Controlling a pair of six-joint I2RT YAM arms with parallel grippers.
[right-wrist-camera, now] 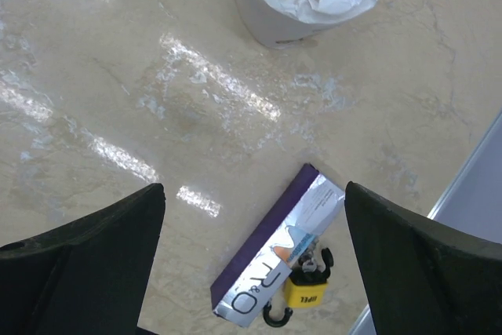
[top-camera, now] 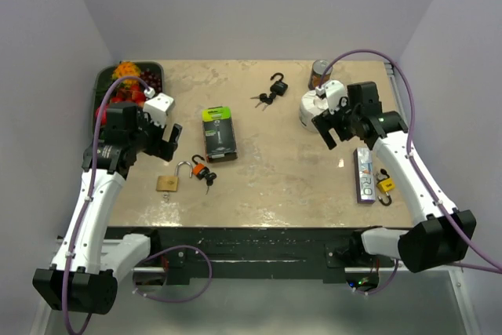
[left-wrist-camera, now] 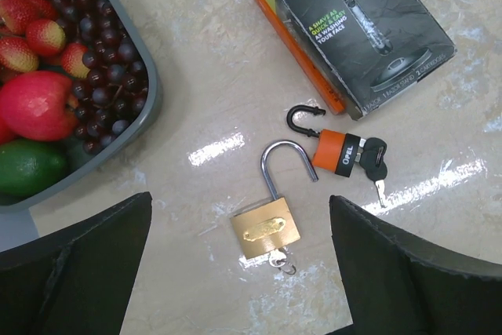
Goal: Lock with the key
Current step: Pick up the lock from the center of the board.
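This reads to me as a robotics lab cell, not a home. My two arms (top-camera: 92, 194) are bolted to a black frame (top-camera: 259, 242) at a table (top-camera: 267, 170). Purple cables (top-camera: 365, 52) loop loose and blank pale walls (top-camera: 259, 5) box it in. The props are mismatched: padlocks (top-camera: 168, 183), fruit tray (left-wrist-camera: 153, 88), box (top-camera: 220, 134), can (top-camera: 320, 73).

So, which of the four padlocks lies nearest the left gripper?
The brass padlock with the raised silver shackle; the orange padlock, black padlock and yellow padlock lie farther off.
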